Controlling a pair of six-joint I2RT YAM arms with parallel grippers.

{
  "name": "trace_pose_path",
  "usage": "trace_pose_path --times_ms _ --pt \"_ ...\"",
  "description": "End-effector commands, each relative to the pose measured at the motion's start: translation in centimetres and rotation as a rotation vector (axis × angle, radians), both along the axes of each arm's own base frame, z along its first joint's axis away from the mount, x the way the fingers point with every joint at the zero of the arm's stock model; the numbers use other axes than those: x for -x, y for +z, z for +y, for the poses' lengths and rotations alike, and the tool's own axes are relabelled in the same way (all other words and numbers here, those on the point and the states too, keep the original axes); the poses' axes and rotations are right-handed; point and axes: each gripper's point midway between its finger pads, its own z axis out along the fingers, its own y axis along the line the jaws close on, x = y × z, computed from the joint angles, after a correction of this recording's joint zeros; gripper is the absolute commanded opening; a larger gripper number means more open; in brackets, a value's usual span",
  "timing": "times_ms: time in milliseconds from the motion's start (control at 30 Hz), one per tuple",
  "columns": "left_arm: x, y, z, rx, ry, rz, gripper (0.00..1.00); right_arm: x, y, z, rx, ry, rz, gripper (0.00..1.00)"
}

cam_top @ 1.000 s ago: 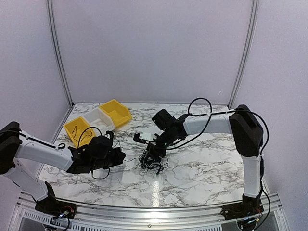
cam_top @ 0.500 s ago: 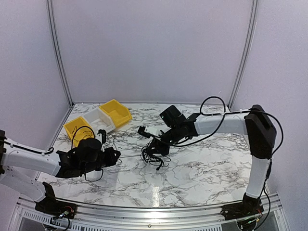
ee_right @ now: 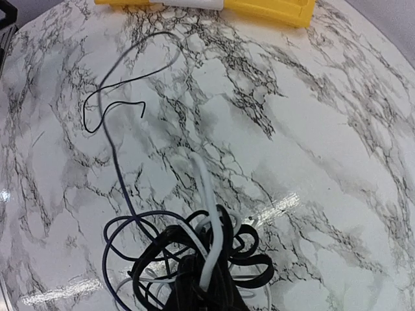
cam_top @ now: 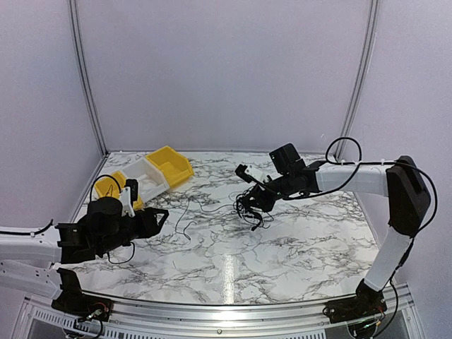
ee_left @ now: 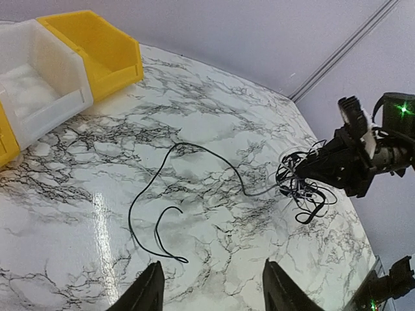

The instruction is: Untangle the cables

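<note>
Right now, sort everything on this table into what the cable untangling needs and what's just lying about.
Job in hand:
- cable clump, pinched by the shut right gripper
- black strand trailing out of the clump
- left gripper, open and holding nothing

Lying about:
- far yellow bin
- white bin
- near yellow bin

The right claw [cam_top: 252,204], open a second ago, has shut on the clump [cam_top: 251,213] and carried it rightward, while the left claw [ee_left: 214,293] has pulled left, opened and dropped one strand [ee_left: 174,148] stretched loose across the worktop [cam_top: 282,247].
</note>
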Motion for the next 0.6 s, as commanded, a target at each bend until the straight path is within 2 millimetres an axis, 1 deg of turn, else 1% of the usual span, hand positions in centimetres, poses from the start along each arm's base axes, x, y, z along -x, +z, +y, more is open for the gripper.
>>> trace_pose_path --times_ms 0,67,133,200,300,367,467,533,567 --pt "0.5 3.7 1.1 -0.027 -0.032 -0.129 0.57 1.9 0.3 0.4 -0.014 0.12 -0.02 0.11" --pt "0.6 4.8 0.0 -0.051 -0.093 -0.165 0.58 3.2 0.1 0.7 -0.035 0.184 0.001 0.14" --pt "0.6 5.5 -2.1 -0.096 -0.188 -0.188 0.58 4.5 -0.1 1.0 -0.057 0.246 0.036 0.17" --pt "0.4 5.6 -4.2 -0.136 -0.267 -0.19 0.58 5.4 -0.3 1.2 -0.068 0.29 0.062 0.17" --pt "-0.4 5.0 -6.9 -0.199 -0.346 -0.201 0.58 6.5 0.0 1.6 -0.082 0.338 0.063 0.17" --pt "-0.9 4.8 -8.9 -0.208 -0.4 -0.212 0.57 7.1 0.5 1.8 -0.09 0.362 0.049 0.17" --pt "-0.8 4.1 -12.5 -0.189 -0.529 -0.205 0.53 7.6 0.8 1.9 -0.08 0.376 0.03 0.18" --pt "-1.0 3.3 -14.1 -0.192 -0.579 -0.187 0.53 7.8 0.9 2.0 -0.082 0.386 0.031 0.18" --pt "-1.1 2.5 -14.8 -0.2 -0.601 -0.176 0.53 7.9 1.0 2.0 -0.085 0.388 0.032 0.19"
